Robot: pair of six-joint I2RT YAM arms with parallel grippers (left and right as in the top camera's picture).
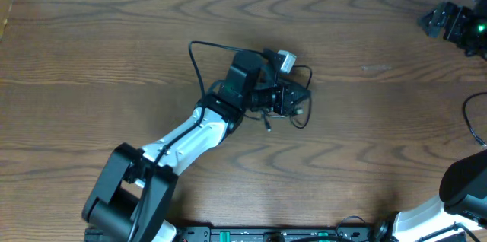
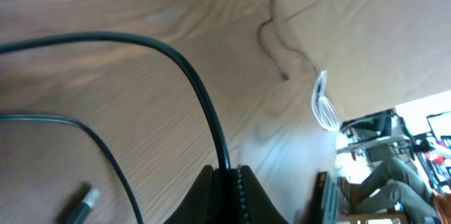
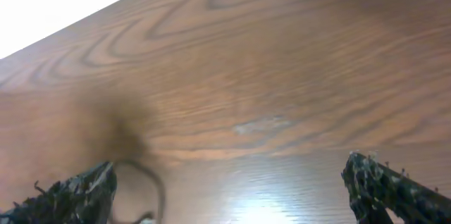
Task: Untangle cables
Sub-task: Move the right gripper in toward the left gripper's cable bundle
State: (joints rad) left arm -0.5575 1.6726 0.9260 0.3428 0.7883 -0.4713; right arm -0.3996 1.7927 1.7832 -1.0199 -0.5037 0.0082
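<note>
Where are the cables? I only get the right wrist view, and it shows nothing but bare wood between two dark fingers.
Observer: In the overhead view the cables lie mid-table, right under the left gripper.
Operator: Is that gripper holding one?
Observer: Yes. In the left wrist view its fingers are shut on a black cable.
Operator: So where is my gripper?
Observer: The right gripper is near the table's far right corner, well apart from the cables.
</note>
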